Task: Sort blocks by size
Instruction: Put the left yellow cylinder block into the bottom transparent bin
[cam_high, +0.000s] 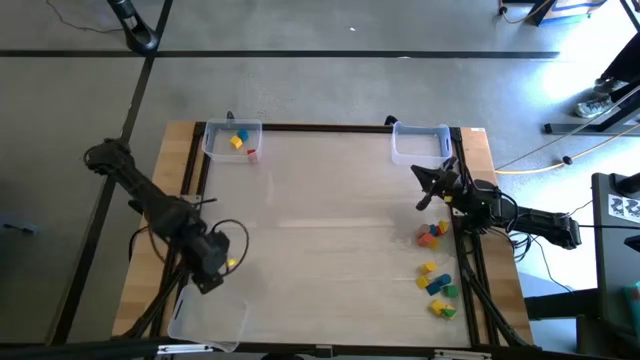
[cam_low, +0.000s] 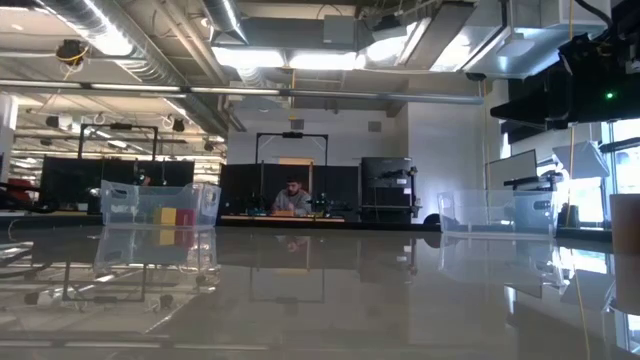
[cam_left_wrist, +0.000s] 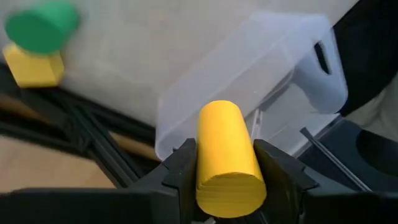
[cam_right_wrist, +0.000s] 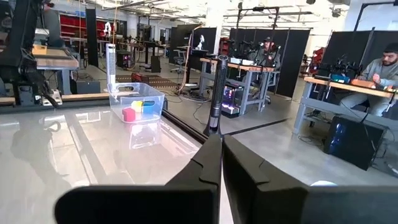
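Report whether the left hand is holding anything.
Holding: the left hand is shut on a yellow block, clamped between its fingers above a clear tray.

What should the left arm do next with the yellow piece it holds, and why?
Probably carry it a little further over the clear tray at the near left corner, then release. The left gripper is clamped on a yellow cylinder, and the tray's opening lies just ahead of it, apparently not yet directly beneath.
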